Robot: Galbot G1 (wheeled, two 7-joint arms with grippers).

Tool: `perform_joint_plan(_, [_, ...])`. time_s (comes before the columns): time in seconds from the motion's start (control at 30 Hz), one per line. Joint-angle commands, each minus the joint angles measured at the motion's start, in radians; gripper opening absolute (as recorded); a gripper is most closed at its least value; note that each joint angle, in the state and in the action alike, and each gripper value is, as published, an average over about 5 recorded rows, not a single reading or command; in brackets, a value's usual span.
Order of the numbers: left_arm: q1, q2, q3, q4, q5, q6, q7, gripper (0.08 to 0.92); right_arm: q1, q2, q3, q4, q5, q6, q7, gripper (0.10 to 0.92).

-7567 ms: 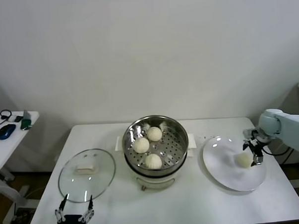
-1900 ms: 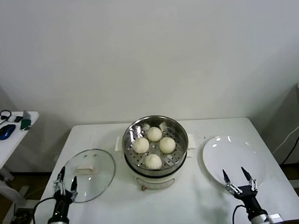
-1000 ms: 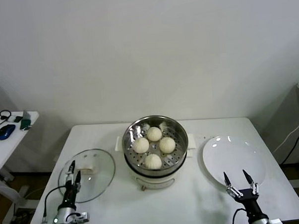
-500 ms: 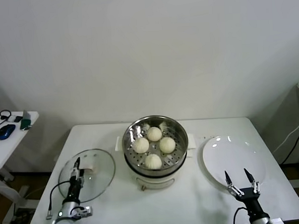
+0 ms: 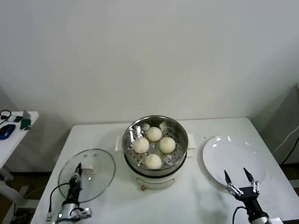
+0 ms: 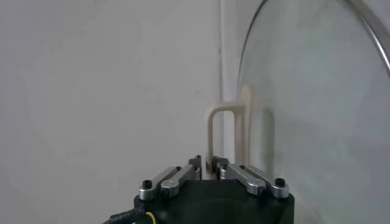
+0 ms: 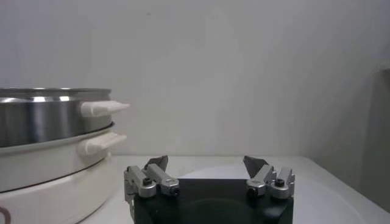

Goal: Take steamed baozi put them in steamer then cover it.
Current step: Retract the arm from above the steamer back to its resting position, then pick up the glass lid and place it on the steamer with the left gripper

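cover (image 5: 87, 174): round clear glass lid with a metal rim, flat on the white table (image 5: 193, 204) left of the steamer.
handle (image 6: 229, 133): cream-white arch at the lid's centre.
left gripper (image 5: 77, 175): i see it over the lid at the handle, fingers partly open and closing, the handle between them.
steamer (image 5: 176, 132): shiny perforated steel basket on a cream base, mid-table.
steamed baozi (image 5: 153, 161): four smooth cream-white buns in the basket.
plate (image 5: 221, 156): flat glossy white, right of the steamer.
right gripper (image 5: 240, 179): low at the plate's near edge, black fingers spread wide.
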Motion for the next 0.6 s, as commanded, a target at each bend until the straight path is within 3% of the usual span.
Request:
perform_joint_plan(0.03, [-0.006,0.001,0.001,0.004,-0.005,-0.002,-0.006,0.176,0.001,0.002,-0.001,0.003,-0.005,-0.001,0.0,0.823])
perform_joint_plan(0.17, [0.015,0.014,0.009,-0.067,-0.04,0.008,0.012,0.137,0.001,0.004,0.001,0.009,-0.008,-0.002,0.0,0.823])
perform_joint_plan(0.3, [0.065,0.058,0.024,-0.226,-0.149,0.061,0.083,0.137,-0.001,0.007,0.007,0.015,-0.033,-0.009,0.005,0.823])
perform_joint_plan(0.6, [0.168,0.241,0.016,-0.607,-0.386,0.317,0.305,0.137,-0.005,0.013,0.019,0.04,-0.104,-0.064,0.044,0.823])
